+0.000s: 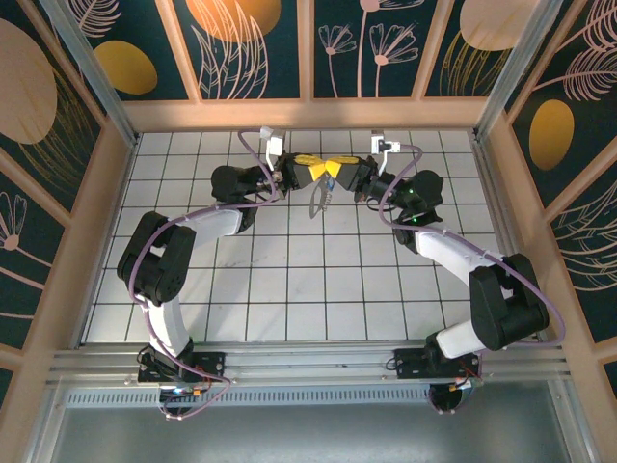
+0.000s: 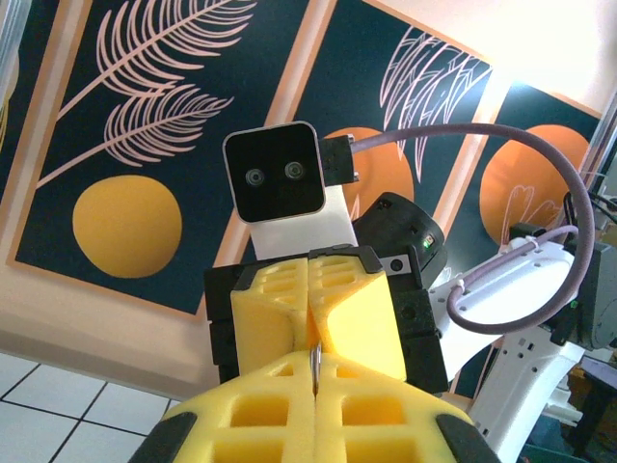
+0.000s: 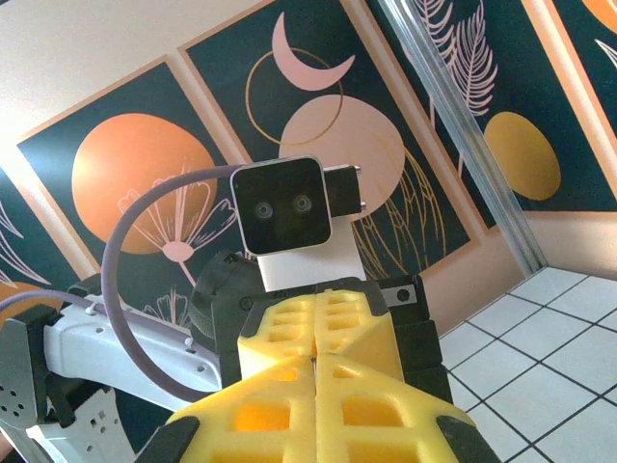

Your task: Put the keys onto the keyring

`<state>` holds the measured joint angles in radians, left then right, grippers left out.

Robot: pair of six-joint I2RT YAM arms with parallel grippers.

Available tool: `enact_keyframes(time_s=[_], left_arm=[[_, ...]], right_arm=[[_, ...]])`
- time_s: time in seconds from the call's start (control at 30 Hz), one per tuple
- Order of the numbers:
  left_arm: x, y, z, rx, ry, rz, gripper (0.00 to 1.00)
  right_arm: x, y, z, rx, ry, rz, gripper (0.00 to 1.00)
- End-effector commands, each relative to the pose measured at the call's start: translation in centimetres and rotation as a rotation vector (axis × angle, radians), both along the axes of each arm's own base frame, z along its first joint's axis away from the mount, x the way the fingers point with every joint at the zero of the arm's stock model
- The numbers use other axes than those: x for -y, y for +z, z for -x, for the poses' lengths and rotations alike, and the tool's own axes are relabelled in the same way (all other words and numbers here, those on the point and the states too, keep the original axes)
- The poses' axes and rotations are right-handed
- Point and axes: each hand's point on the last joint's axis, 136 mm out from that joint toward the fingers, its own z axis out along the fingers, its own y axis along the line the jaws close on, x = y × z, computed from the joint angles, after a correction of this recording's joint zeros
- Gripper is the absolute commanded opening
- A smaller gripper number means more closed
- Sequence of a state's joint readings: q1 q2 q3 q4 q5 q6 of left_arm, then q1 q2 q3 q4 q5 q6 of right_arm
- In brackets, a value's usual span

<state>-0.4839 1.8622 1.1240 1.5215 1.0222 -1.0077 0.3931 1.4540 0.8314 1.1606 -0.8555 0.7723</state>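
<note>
Seen from above, the light is bright and even. The white tabletop comes close to washing out, yet its tile lines stay crisp. The arms throw only faint, soft-edged shadows on the tabletop just beside themselves, so the light looks diffuse. Around the tabletop the frame posts splay outward, bent by a wide lens.

In the left wrist view the corner farthest from the tabletop is blown out to white glare, and haze spreads over the wall panels near it. The left fingers are soft and out of focus.

In the right wrist view the right fingers blur likewise, while the walls beyond the tabletop are sharp and well lit.
</note>
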Motion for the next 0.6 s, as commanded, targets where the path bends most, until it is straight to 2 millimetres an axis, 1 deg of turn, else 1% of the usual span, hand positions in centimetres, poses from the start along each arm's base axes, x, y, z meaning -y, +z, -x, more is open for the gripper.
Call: enact_keyframes(time_s=[0.0, 0.07, 0.2, 0.3, 0.57], left_arm=[[-0.1, 1.7, -0.1, 0.051, 0.04, 0.046, 0.06], [-0.2, 1.6, -0.6, 0.043, 0.075, 0.038, 0.13], [-0.6, 1.7, -1.0, 0.051, 0.124, 0.029, 0.19], [-0.8, 1.7, -1.2, 0.049, 0.143, 0.025, 0.21], [-1.2, 2.0, -1.6, 0.067, 0.157, 0.002, 0.24]], right_arm=[[0.5, 1.9, 0.9, 0.072, 0.002, -0.021, 0.0], [0.8, 2.0, 0.8, 0.074, -0.007, -0.024, 0.0], [1.4, 2.2, 0.8, 0.078, -0.022, -0.026, 0.0], [1.6, 2.4, 0.8, 0.08, -0.024, -0.026, 0.0], [1.6, 1.8, 0.6, 0.067, -0.02, -0.006, 0.0]])
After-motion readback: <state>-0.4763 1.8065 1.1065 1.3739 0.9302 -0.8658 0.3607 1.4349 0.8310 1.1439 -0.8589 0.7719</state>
